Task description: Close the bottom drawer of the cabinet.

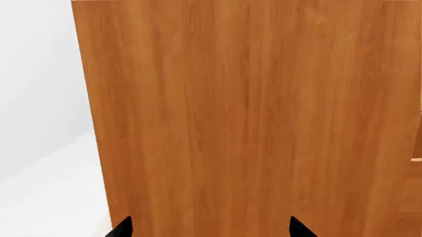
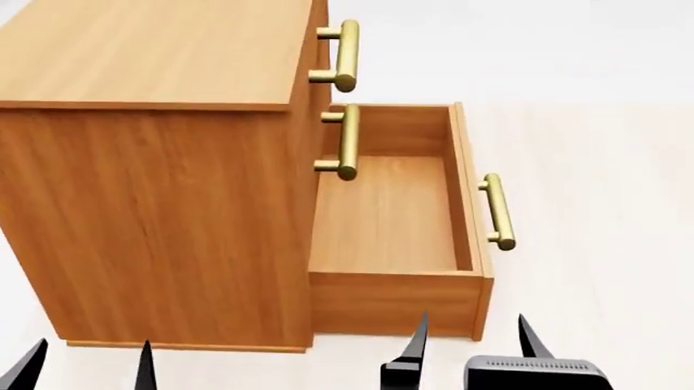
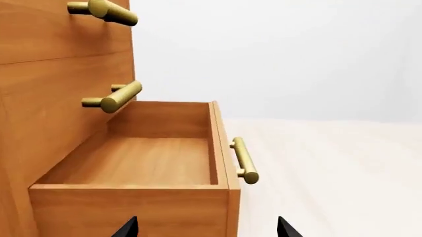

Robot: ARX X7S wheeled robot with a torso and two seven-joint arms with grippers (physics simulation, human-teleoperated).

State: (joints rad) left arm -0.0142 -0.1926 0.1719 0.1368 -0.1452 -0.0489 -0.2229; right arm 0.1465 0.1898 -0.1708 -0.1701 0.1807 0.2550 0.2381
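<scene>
The orange-brown cabinet (image 2: 152, 219) stands at the left of the head view, its side panel facing me. Its bottom drawer (image 2: 396, 244) is pulled far out to the right, open and empty, with a brass bar handle (image 2: 496, 213) on its front. The drawer also shows in the right wrist view (image 3: 132, 197), with its handle (image 3: 244, 160). My right gripper (image 2: 472, 345) is open and empty just in front of the drawer's near side wall. My left gripper (image 2: 87, 366) is open and empty, facing the cabinet's side panel (image 1: 250, 118).
Two upper drawers are shut, their brass handles (image 2: 344, 55) (image 2: 347, 142) sticking out above the open drawer. Pale floor (image 2: 607, 203) extends to the right of the drawer front. A white wall (image 3: 277, 54) stands behind.
</scene>
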